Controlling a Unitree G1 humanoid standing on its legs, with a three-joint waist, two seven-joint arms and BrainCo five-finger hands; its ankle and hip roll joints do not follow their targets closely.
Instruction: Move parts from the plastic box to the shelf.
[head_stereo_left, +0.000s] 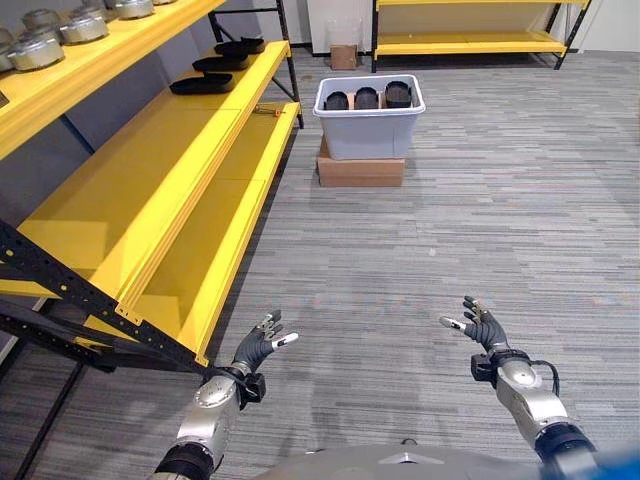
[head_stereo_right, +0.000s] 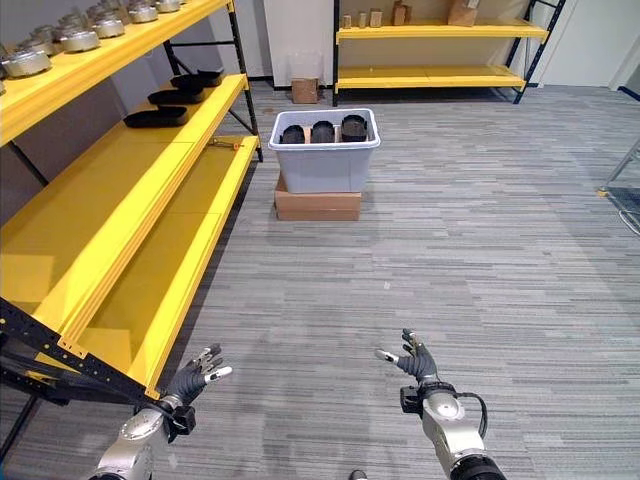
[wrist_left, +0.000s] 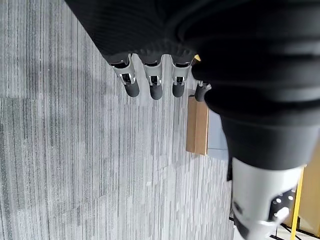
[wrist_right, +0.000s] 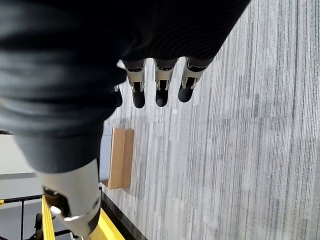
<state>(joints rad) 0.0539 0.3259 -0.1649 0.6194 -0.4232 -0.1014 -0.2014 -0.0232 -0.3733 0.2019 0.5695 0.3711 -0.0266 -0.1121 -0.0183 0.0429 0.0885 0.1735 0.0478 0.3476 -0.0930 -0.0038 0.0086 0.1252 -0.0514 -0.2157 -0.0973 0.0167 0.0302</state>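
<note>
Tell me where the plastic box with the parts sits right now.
In the left eye view the plastic box stands ahead on a cardboard box on the carpet, just right of the yellow shelf.

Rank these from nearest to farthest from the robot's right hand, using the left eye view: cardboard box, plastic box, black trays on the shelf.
From the right hand:
1. Cardboard box, on the floor ahead.
2. Plastic box, stacked on it.
3. Black trays, far end of the left-side shelf.

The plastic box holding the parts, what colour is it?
Pale grey plastic box, sitting on a brown cardboard box; clearest in the right eye view.
</note>
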